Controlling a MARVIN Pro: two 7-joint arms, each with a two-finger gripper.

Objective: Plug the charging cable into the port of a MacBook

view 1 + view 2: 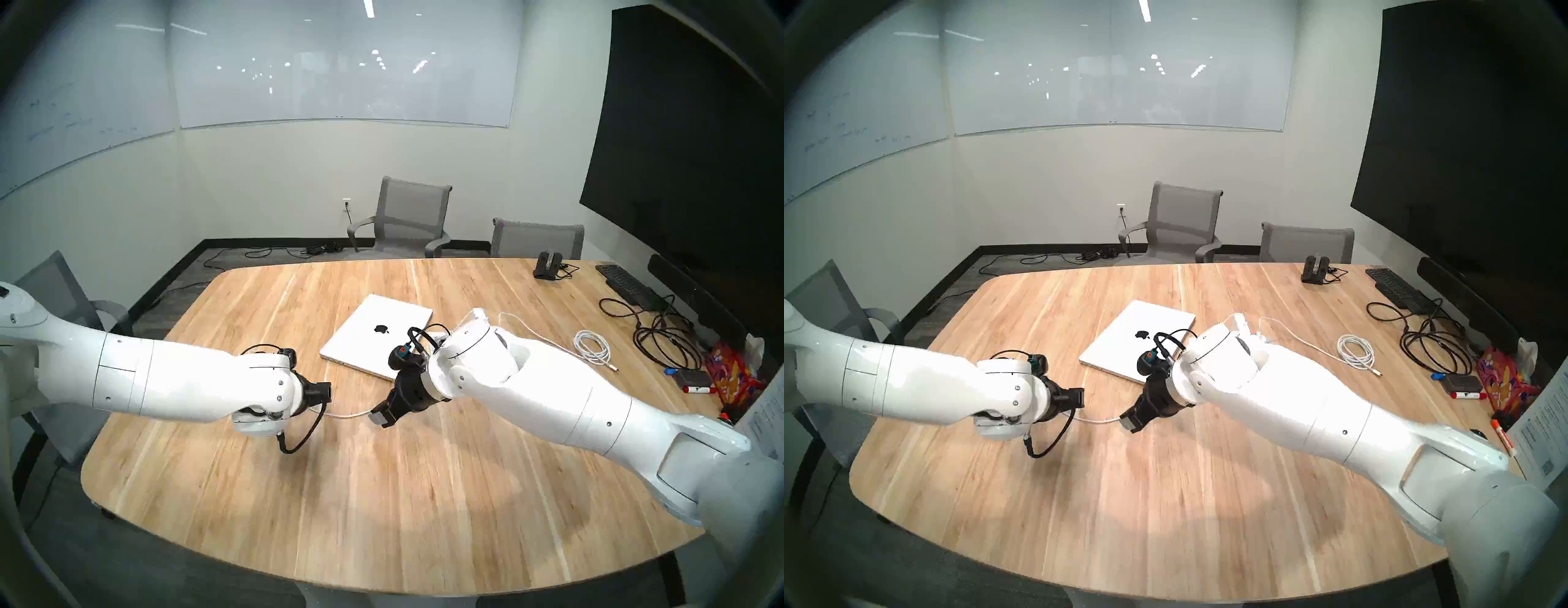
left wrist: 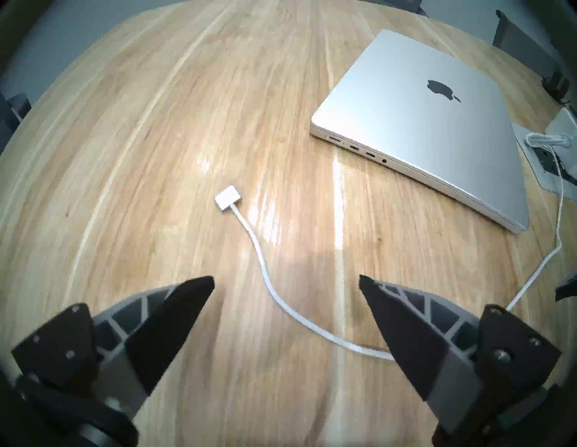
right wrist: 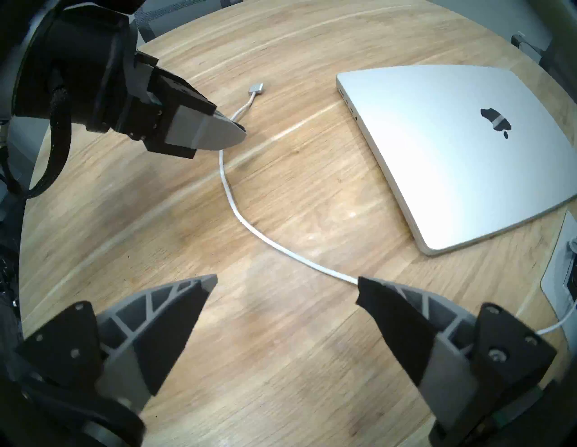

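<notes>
The charging cable (image 2: 271, 288) lies flat on the wooden table (image 1: 382, 509). Its small white plug (image 2: 228, 198) rests on bare wood, apart from the MacBook (image 2: 431, 125). The plug is not in any port. The cord bends back from the plug and runs past the MacBook's near corner to a white power box (image 2: 559, 146) set in the table.

The MacBook is shut, lid up, near the middle of the table. Its row of ports (image 2: 359, 149) faces the plug, with bare table between them.

The left gripper (image 2: 286, 279) hangs above the cord with its fingers (image 2: 175, 315) wide open and holds nothing. The right gripper (image 3: 287, 279) is also wide open and holds nothing.

There is a lot of bare wood at the near edge. Far right lie a coiled white cable (image 1: 592, 346), black cords (image 1: 662, 335) and a black keyboard (image 1: 628, 285).
</notes>
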